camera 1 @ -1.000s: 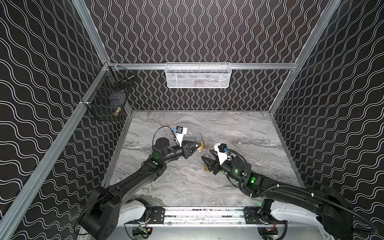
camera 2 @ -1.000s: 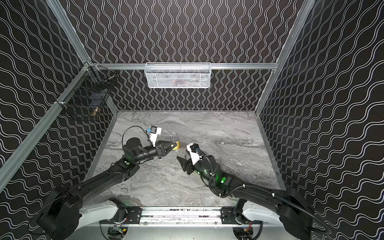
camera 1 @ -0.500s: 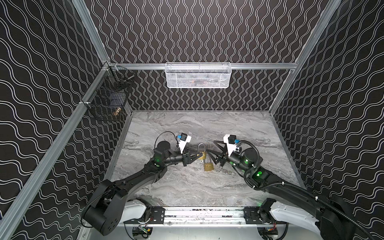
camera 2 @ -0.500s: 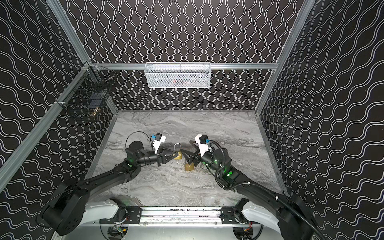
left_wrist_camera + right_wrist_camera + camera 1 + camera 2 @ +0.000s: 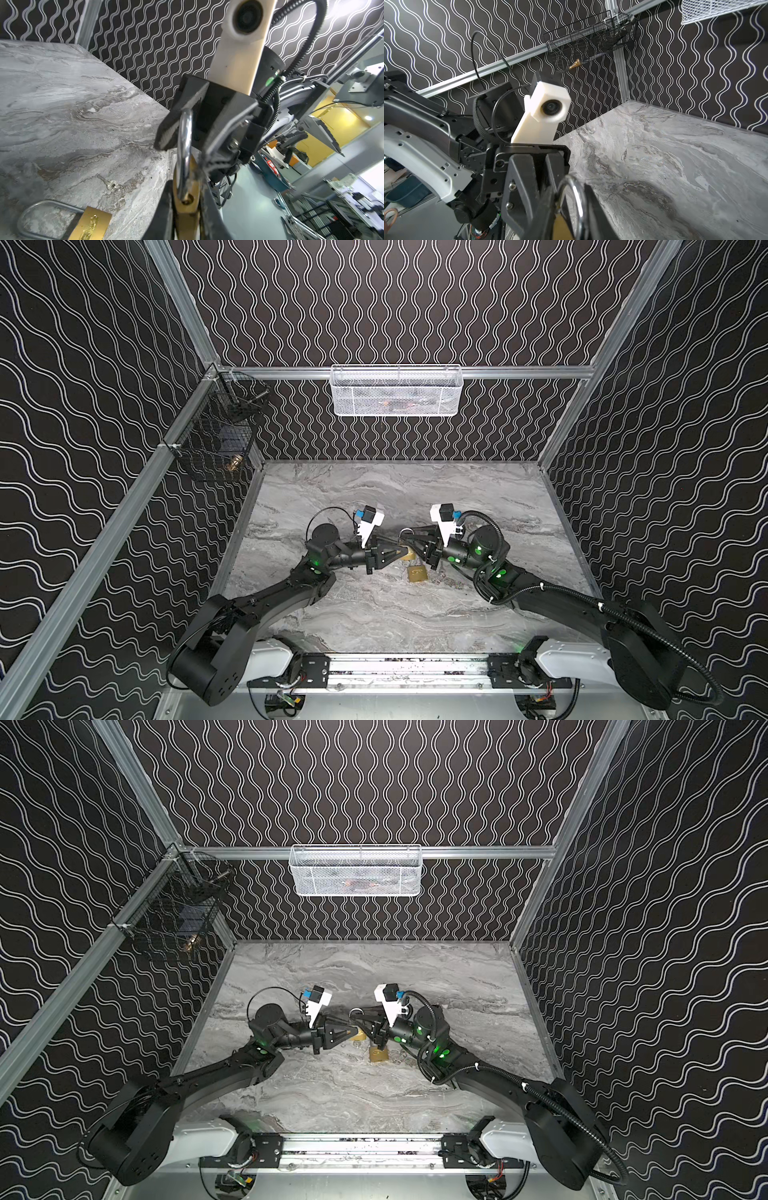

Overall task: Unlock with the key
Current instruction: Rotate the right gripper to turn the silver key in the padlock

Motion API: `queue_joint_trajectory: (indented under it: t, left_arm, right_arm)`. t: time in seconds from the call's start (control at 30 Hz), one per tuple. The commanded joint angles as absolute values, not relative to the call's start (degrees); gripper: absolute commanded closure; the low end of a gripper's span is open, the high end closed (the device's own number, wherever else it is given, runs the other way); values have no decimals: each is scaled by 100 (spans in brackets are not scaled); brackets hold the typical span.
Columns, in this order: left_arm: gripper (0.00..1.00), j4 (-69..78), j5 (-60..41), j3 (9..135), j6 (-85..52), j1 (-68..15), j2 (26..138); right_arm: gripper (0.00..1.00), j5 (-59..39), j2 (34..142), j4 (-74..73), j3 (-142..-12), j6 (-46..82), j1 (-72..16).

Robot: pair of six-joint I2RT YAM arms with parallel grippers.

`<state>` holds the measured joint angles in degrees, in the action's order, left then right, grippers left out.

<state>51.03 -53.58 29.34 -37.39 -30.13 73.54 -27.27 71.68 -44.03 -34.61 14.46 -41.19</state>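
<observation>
A brass padlock (image 5: 409, 556) (image 5: 358, 1036) hangs just above the marble table between my two grippers. My left gripper (image 5: 397, 554) (image 5: 187, 199) is shut on its brass body (image 5: 187, 209). From the opposite side, my right gripper (image 5: 415, 545) (image 5: 571, 207) is shut across its steel shackle (image 5: 578, 197) (image 5: 185, 145). A second brass padlock (image 5: 417, 573) (image 5: 91, 224) lies flat on the table just in front of them. The small silver key (image 5: 110, 184), on a ring, lies loose on the table beyond that padlock. Neither gripper touches it.
A white mesh basket (image 5: 397, 391) hangs on the back wall. A black wire basket (image 5: 216, 435) holding a brass item hangs on the left wall. The metal rail (image 5: 407, 668) with both arm bases runs along the front edge.
My right arm swung up from the table to the held padlock, and its jaws went from wide apart to closed on the shackle. My left gripper shifted the padlock slightly toward the middle.
</observation>
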Motion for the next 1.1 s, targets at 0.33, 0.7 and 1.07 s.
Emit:
queue_joint_trajectory:
  t: [0.33,0.7,1.07]
  left_arm:
    - [100,5445,-5415,2938,-3662,-3043,7431]
    - [82,5593,-5419,3001,-3649,-3258,7647]
    - [72,5158,-5098,3054,-3279,-3490,7622]
  right_arm:
    - [100,-3121,7267,-5273,-3453,1747,-4008]
    - [100,-3122,7278,-5457,-3542,1852,-3973]
    - [100,-3081,7192,-5481,-3542,1819,-3973]
